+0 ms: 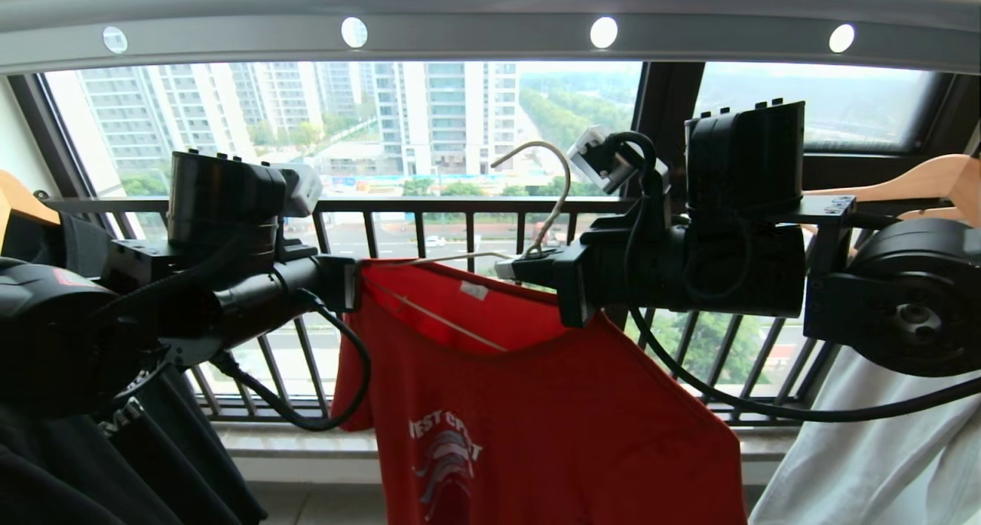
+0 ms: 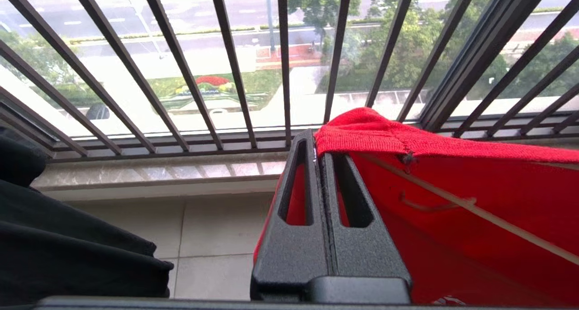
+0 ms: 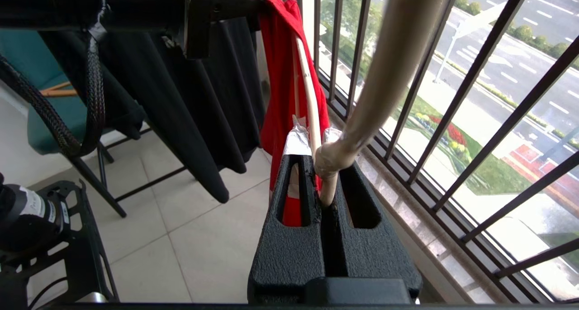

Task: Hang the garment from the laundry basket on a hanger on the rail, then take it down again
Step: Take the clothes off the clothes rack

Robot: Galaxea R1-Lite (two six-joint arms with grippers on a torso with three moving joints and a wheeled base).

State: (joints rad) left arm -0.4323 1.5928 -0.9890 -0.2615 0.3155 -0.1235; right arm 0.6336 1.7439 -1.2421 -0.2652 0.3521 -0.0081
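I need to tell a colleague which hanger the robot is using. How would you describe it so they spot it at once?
Look under the grey rail with round white holes, before the barred window. Between the two black arms hangs the red T-shirt; the hanger inside it is thin cream wire, its neck held by the right pincer. The hangers at either edge are thick wood.

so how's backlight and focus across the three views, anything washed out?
Head view: bright window behind, the rail bows from lens distortion, arms dark, garment readable. Left wrist view: ground beyond the railing partly washed out, left tool on red fabric sharp. Right wrist view: hanger hook close to the lens and soft; right tool sharp.
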